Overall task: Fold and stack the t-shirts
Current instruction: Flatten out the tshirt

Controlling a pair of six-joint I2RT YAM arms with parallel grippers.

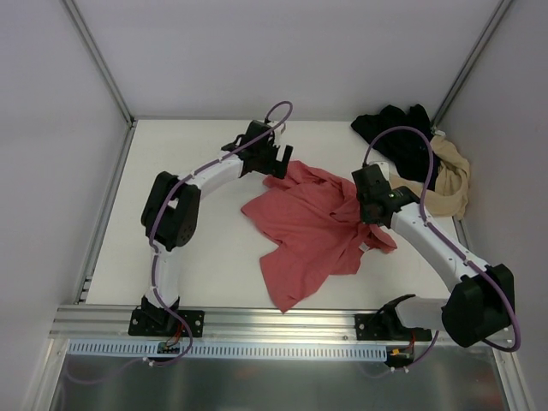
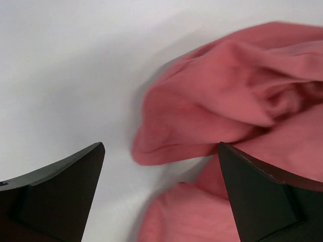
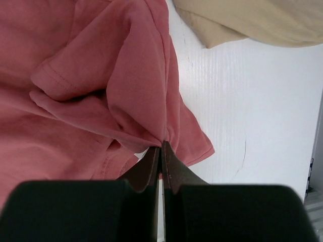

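We see the coral-red t-shirt unfolded and crumpled in loose folds on the white table, lying between our two grippers. The right gripper is pressed together, pinching a bunched fold at the shirt's near edge, with a sleeve hem just beside it. The left gripper is spread wide over the shirt's opposite edge, with nothing between its fingers. Beyond the right gripper, the beige t-shirt and the black t-shirt lie heaped together.
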